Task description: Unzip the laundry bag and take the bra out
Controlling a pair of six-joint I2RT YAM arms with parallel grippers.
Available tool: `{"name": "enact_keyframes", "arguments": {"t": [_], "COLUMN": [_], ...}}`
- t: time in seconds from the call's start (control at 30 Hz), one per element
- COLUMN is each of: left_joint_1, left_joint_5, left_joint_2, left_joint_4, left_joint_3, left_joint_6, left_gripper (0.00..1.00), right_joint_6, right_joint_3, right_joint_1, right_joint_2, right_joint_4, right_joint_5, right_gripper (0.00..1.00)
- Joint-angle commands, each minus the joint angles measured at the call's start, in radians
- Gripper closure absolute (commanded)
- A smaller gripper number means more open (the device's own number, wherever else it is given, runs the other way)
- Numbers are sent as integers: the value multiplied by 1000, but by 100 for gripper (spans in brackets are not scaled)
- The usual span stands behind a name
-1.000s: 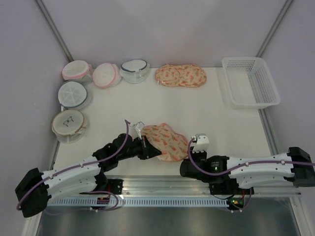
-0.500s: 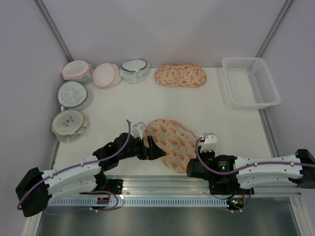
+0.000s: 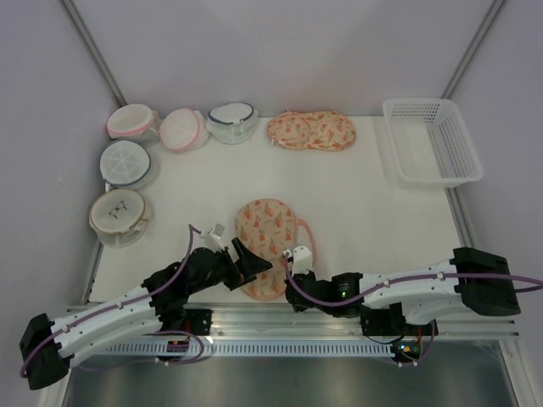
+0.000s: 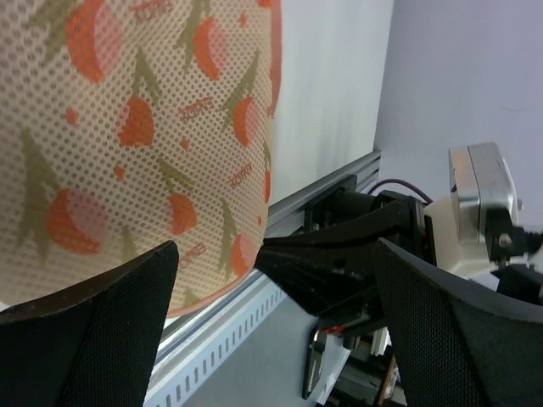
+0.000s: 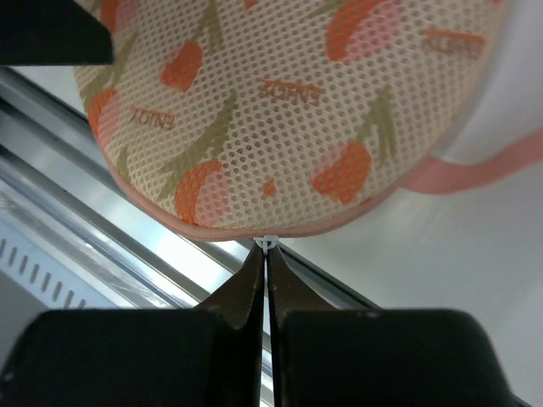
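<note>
Laundry bag [image 3: 265, 246] swung toward rail [image 3: 254, 326]; right fingers [image 5: 246, 288] pinching zip pull [image 5: 267, 242]; left fingers [image 4: 102, 339] spread.

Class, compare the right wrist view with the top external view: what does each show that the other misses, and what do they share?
Only the right wrist view: the right gripper shut on a small white zip pull at the pink-trimmed edge, plus the mesh weave and printed lettering. Only the top external view: a second printed bag, round mesh bags and the white basket. Both: the laundry bag by the table's metal rail.
</note>
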Motion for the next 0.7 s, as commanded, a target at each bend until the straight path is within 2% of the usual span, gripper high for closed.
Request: {"name": "enact_keyframes", "arguments": {"t": [0.0,0.13,0.27,0.53,0.67], "left_joint_1": [-18,-21,-21,-21,-21], "left_joint_5": [-50,-101,-122,-159,-271], "left_joint_2": [-26,-131,-204,-216,-173], "left_joint_4": [-82,-189,-230,-286,-282], "left_joint_3": [-4,-17,-35,-67,-101], "left_joint_6": [-132,-219,-288,-436,-506], "left_gripper": [0,1,0,0,0], "right_joint_6": [-86,-49,-37,-43,-61], "right_joint_3": [43,54,65,131,109], "right_joint_1": [1,-53,-134,-194,-196], "right_joint_2": [84,147,203,292,280], "right_joint_4": [283,389,458,503,563], "right_joint_5": [-111,-95,-89,-69,-123], "right_gripper": [100,100,100,100,100]}}
